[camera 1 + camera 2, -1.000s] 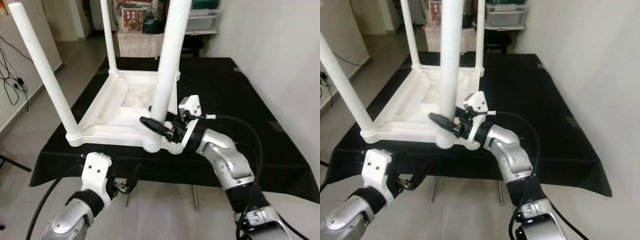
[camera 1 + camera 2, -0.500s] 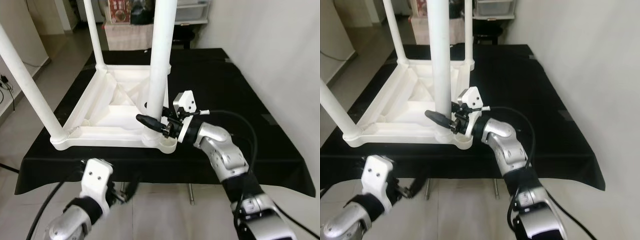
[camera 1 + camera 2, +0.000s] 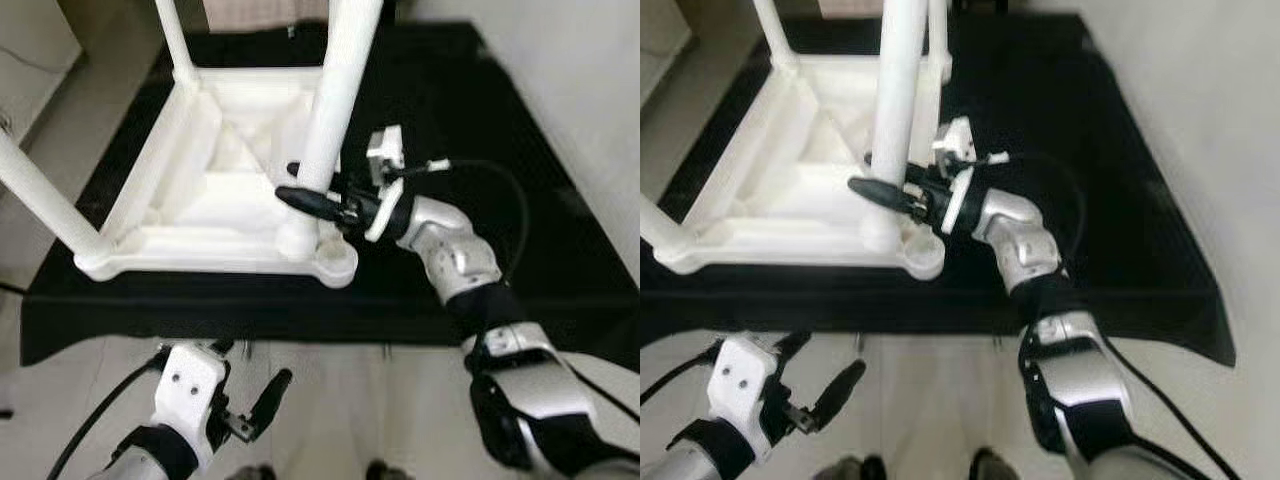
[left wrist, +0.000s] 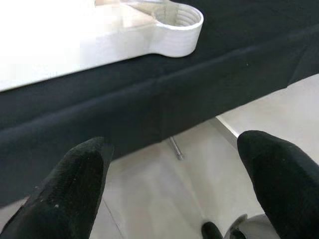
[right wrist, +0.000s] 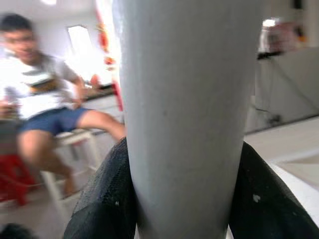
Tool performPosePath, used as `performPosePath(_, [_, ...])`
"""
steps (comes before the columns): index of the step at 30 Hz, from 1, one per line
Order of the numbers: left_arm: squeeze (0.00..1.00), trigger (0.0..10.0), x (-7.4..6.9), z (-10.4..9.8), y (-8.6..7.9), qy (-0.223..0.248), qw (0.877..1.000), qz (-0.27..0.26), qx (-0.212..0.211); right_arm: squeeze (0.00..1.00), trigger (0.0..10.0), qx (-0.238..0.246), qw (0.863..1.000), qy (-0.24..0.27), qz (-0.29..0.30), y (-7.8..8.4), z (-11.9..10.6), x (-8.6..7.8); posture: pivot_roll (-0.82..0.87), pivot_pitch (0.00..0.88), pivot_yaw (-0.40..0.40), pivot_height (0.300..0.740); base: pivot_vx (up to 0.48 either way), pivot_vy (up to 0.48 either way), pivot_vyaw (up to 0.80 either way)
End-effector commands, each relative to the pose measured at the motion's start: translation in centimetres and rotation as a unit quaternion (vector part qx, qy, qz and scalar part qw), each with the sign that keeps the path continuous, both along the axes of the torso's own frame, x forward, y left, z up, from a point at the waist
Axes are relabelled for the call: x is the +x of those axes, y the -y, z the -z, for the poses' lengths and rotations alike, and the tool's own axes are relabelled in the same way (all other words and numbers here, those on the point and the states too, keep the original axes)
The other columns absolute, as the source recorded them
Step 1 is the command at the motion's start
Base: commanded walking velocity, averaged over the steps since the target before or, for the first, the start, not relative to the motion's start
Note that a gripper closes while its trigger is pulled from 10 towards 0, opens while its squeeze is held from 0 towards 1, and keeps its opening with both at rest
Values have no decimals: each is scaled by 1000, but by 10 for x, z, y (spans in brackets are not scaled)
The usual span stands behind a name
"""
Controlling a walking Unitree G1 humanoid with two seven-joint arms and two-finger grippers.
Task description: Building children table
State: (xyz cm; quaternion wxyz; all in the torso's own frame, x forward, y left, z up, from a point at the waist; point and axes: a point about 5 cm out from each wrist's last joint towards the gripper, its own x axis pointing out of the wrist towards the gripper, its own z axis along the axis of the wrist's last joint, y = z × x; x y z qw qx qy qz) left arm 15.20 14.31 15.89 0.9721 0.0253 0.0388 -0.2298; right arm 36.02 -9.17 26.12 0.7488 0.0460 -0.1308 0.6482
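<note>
Black cloth (image 3: 560, 250) covers the work surface before you and hangs over its near edge. On it lies the white plastic children's table (image 3: 215, 215), upside down, its ribbed underside facing up and its legs pointing upward. You can see a threaded round socket at the near corner (image 4: 174, 30), close to the cloth's edge.

Your right arm (image 3: 455, 255) reaches in from the right, above the cloth. The right gripper (image 3: 305, 190) clasps the near right leg (image 3: 335, 90) low down, near the corner, where the leg is not joined to the tabletop frame; one black finger (image 3: 310, 203) lies across the front of the leg. In the right wrist view the leg (image 5: 187, 114) stands between both black fingers (image 5: 102, 199), pressed on either side.

A seated person (image 5: 45, 114) in a white shirt and blue shorts appears, blurred, behind the leg in the right wrist view.

Your left gripper (image 3: 250, 405) hangs in front of the table edge, over the pale floor (image 4: 164, 199), well apart from the table. Its fingers (image 4: 65, 194) are spread wide and hold nothing.

No lettering can be read on any part.
</note>
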Motion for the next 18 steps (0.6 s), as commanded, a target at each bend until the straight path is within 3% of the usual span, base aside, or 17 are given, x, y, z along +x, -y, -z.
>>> performPosePath(1, [0, 10000, -5, -3, 0, 4, 1000, -2, -8, 0, 10000, 9, 999, 11, -32, -1, -5, -3, 68, 334, 23, 740, 0, 0, 0])
performPosePath(7, [0, 10000, -17, -9, 3, 8, 999, 10, -35, 0, 10000, -72, 989, 61, -115, 12, -9, -12, 70, 379, 37, 740, 0, 0, 0])
performPosePath(18, [0, 10000, -24, -11, 6, 8, 999, 17, -45, 0, 10000, -94, 983, 71, -139, 13, -19, -9, 72, 399, 30, 740, 0, 0, 0])
